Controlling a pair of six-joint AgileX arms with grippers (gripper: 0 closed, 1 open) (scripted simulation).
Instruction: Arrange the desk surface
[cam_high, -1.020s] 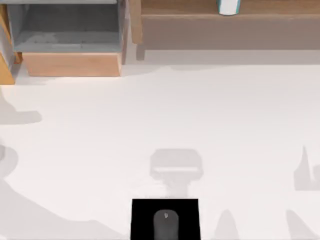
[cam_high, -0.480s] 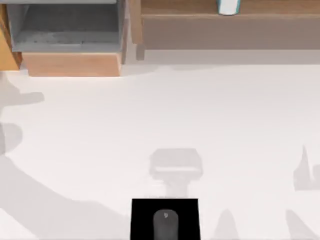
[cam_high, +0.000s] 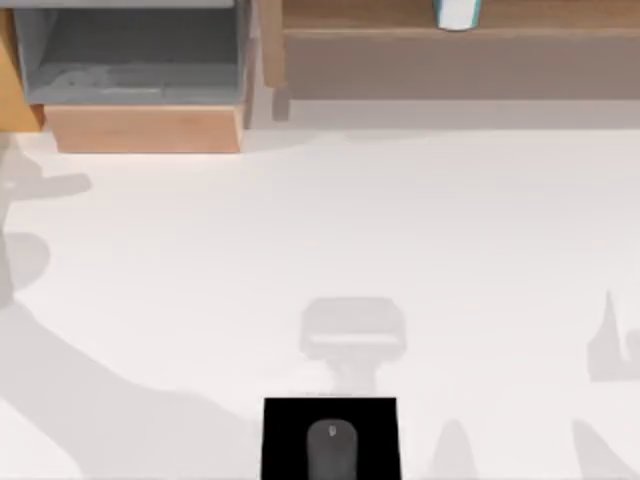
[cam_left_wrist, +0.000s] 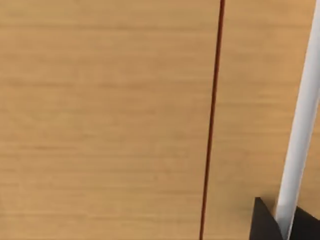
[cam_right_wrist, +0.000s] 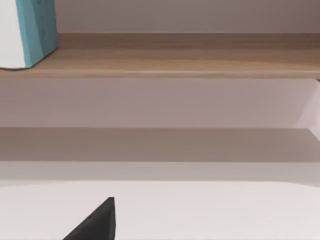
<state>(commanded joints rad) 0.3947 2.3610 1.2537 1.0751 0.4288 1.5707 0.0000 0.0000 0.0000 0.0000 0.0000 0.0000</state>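
White surface with units along its far edge and one pad at its near edge.

The desk surface (cam_high: 430, 230) is plain matte white, crossed by soft grey shadows. A light-wood drawer unit (cam_high: 140, 125) with a grey open compartment stands on it at far left; a long wooden shelf (cam_high: 450, 40) runs along the far edge to the right, carrying a white-and-teal container (cam_high: 457, 12). A black square pad (cam_high: 330, 415) lies at the near edge, centre, with a grey mouse (cam_high: 331, 448) on it.
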